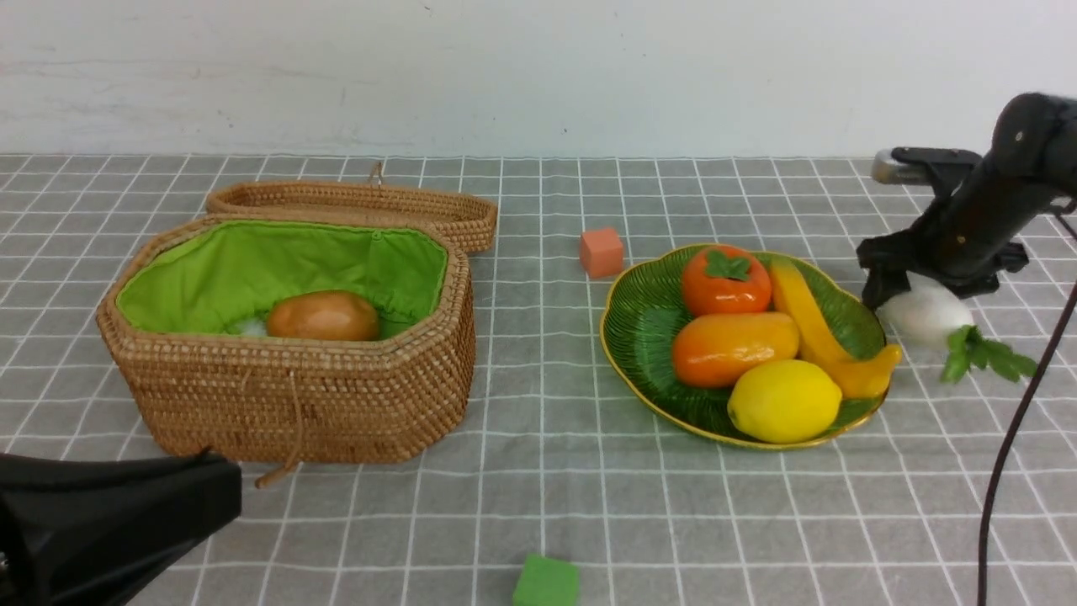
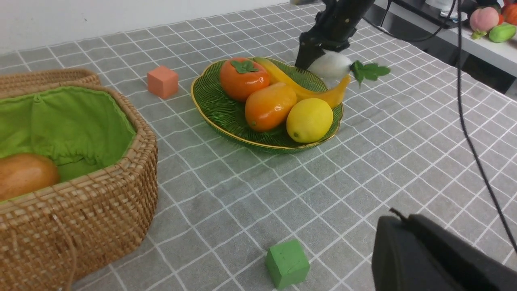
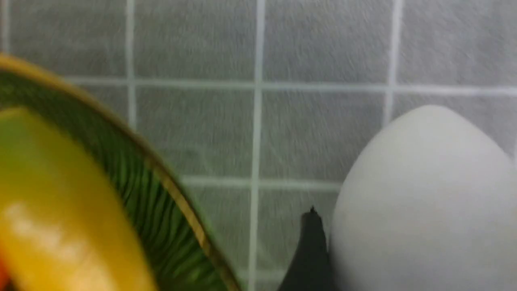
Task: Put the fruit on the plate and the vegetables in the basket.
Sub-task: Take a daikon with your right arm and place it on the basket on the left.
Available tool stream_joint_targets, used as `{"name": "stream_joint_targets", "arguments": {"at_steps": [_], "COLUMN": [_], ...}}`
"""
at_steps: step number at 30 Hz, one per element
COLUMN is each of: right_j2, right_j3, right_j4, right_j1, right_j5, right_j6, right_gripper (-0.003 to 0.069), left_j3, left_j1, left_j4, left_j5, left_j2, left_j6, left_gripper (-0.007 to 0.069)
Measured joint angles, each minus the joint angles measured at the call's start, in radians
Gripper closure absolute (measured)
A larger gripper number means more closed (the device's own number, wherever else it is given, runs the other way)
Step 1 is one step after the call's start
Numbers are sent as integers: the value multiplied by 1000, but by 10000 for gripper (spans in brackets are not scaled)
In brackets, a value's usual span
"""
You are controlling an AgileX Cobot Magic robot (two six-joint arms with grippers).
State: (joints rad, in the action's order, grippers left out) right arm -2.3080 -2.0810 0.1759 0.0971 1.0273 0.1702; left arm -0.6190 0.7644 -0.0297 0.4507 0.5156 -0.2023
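Your right hand (image 1: 913, 295) straddles the white cylindrical radish (image 1: 925, 316) — grip uncertain, just beside the green leaf-shaped plate (image 1: 639, 324). Your left hand (image 2: 436, 258) is closed, empty.

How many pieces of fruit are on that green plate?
4, all on the plate: persimmon at the back, mango in the middle, lemon in front, banana along the right side.

Non-task items: grey tablecloth (image 1: 538, 505) with a white grid covers the whole table. Small orange cube (image 1: 602, 252) sits mid-table toward the far edge. Small green cube (image 1: 546, 582) sits at the near edge, roughly centre. White wall (image 1: 538, 67) runs behind the far edge. A side shelf off the table holds toy produce (image 2: 490, 24), partly cut off.
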Motion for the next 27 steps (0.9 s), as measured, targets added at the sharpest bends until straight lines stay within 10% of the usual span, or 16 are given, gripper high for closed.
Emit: {"name": "stream_joint_targets", "arguments": {"at_steps": [7, 14, 22, 27], "right_j2": [257, 279, 81, 14], "right_j3": [-22, -32, -33, -26], "right_j4": [309, 729, 789, 793], "right_j1": [-132, -546, -811, -838], "right_j5": [95, -165, -670, -719], "right_j6": [170, 572, 801, 814], "right_gripper": [134, 134, 134, -4], "left_j3": [-1, -25, -27, -27], "left_j1": [0, 0, 0, 0], "left_j4": [-144, -577, -673, -673], "left_j5": [51, 268, 311, 315], "left_j2": [0, 1, 1, 1], "left_j6": [-110, -618, -718, -710], "left_gripper": [617, 617, 615, 614]}}
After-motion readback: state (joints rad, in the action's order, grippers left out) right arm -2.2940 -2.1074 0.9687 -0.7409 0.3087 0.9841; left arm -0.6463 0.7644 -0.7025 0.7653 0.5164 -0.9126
